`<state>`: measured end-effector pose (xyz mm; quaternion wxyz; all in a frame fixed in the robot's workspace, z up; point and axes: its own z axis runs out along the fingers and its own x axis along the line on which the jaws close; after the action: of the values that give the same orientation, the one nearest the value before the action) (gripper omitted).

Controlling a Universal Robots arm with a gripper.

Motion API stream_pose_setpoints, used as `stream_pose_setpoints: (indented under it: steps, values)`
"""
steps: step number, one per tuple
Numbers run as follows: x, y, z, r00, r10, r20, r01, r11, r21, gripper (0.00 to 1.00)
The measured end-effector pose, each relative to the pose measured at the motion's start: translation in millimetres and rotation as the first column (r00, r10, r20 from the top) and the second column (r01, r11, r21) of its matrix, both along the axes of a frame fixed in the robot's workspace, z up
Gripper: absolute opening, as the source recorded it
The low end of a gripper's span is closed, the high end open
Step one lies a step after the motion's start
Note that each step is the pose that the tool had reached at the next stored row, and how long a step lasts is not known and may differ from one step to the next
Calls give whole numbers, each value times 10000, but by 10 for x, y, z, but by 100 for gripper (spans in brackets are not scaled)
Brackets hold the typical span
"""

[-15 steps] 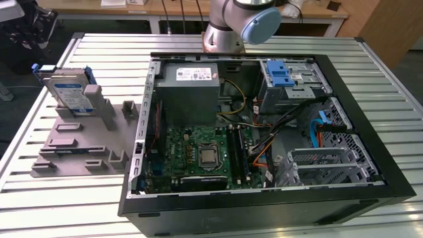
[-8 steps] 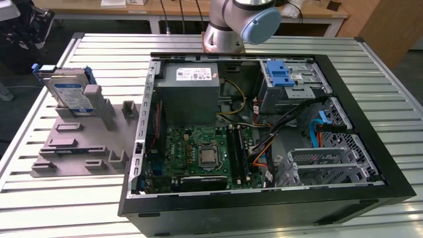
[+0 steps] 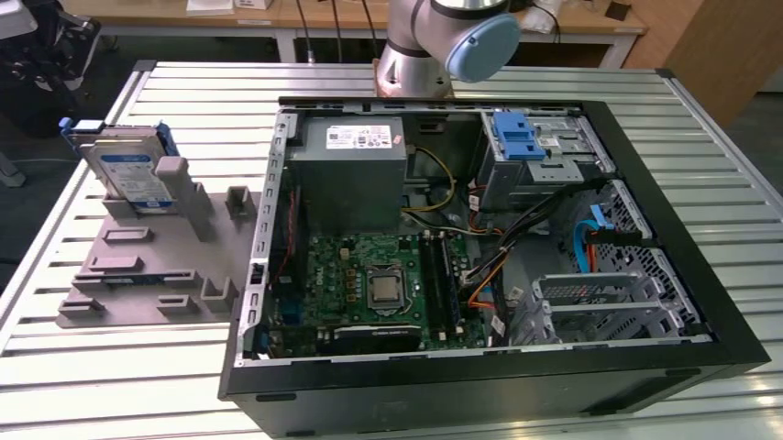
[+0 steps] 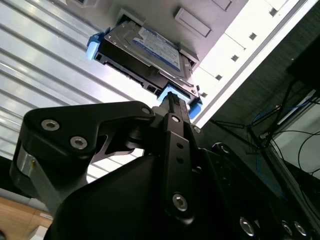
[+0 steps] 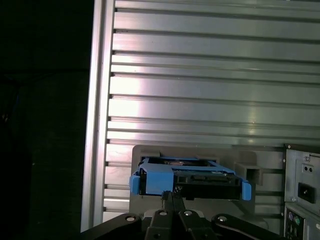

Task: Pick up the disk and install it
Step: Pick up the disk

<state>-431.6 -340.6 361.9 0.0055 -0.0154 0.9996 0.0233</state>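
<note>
The disk (image 3: 132, 170) stands on edge in a grey slotted holder (image 3: 135, 266) at the exterior view's left, its blue-and-white label facing out and blue rails along its edges. In both wrist views the disk (image 4: 145, 50) (image 5: 187, 180) lies just beyond my gripper (image 4: 171, 100) (image 5: 170, 196). The black fingertips are pressed together with nothing between them. A small gap separates them from the disk's near blue rail.
An open computer case (image 3: 465, 238) lies on the slatted metal table (image 3: 685, 137), to the right of the holder in the exterior view. It contains a grey power supply box (image 3: 348, 174), a motherboard (image 3: 380, 284) and a silver cage with a blue latch (image 3: 520, 137). The arm's base (image 3: 428, 46) stands behind the case.
</note>
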Motion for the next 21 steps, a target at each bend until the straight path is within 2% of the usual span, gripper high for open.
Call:
stream_pose_setpoints:
  steps: [4, 11, 21]
  values:
    - [0, 0, 0, 10000, 44, 0, -44, 10000, 0, 11]
    - [0, 0, 0, 9993, 369, 0, -369, 9993, 0, 11]
    - [0, 0, 0, 9956, 934, 0, -934, 9956, 0, 11]
